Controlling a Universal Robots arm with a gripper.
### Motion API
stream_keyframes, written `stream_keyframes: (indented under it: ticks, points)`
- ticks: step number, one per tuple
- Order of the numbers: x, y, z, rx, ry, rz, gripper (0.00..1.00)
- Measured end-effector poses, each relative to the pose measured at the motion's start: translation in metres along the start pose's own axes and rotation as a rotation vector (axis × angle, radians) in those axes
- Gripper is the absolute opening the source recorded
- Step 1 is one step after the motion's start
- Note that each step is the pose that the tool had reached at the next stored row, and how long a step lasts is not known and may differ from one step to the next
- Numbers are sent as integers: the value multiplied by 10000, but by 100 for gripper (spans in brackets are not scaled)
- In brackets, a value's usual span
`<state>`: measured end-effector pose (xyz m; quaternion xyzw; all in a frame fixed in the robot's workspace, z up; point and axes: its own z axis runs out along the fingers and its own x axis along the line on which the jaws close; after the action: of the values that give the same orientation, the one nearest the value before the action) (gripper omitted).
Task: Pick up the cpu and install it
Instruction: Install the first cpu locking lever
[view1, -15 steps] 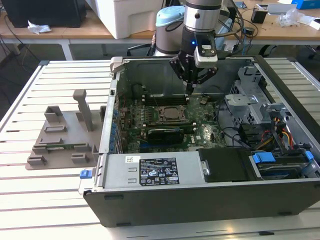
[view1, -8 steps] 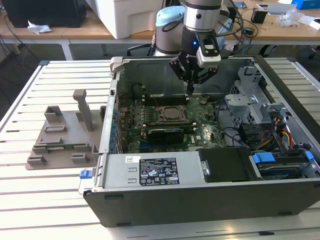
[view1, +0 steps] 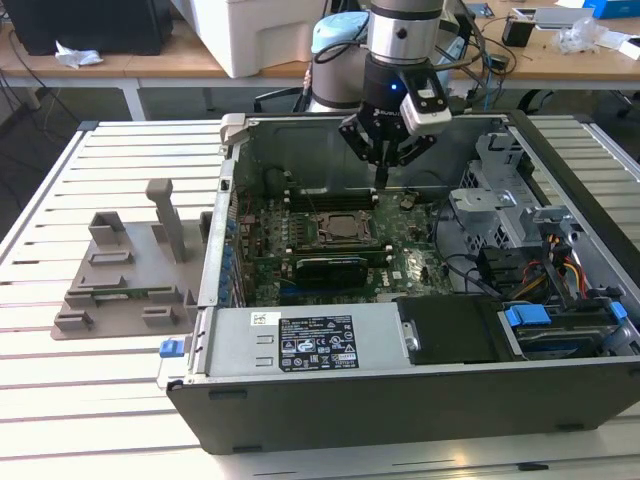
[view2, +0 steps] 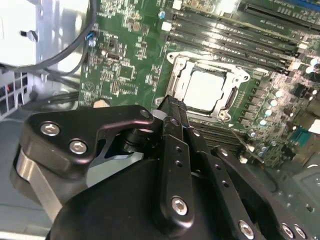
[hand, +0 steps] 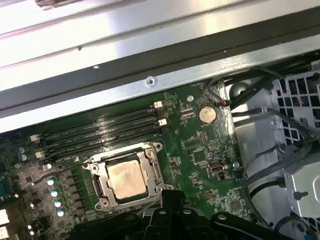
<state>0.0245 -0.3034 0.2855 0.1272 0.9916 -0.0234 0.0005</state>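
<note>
One gripper (view2: 169, 106), jaws drawn together and apparently empty, hangs over one motherboard (view2: 125, 70). One cpu (view2: 205, 90) sits in the single socket (hand: 150, 167) just below the gripper's tip, not touching it. Four memory slots (hand: 100, 131) lie beside the socket.

**Slatted table, two loads**

A slatted white metal table (view1: 60, 400) carries an open dark grey steel computer case (view1: 400, 405) lying on its side; just beside it, toward the exterior view's left, rests a grey moulded plastic tray (view1: 120, 285) with upright posts
</note>
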Motion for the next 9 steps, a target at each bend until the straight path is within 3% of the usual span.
stream_keyframes:
  ticks: [2,3,6,9]
  points:
    - [0,0,0,-464,115,-139,11]
    - [0,0,0,-519,125,-279,11]
    - [0,0,0,-522,114,-855,11]
    - [0,0,0,-520,96,-1788,11]
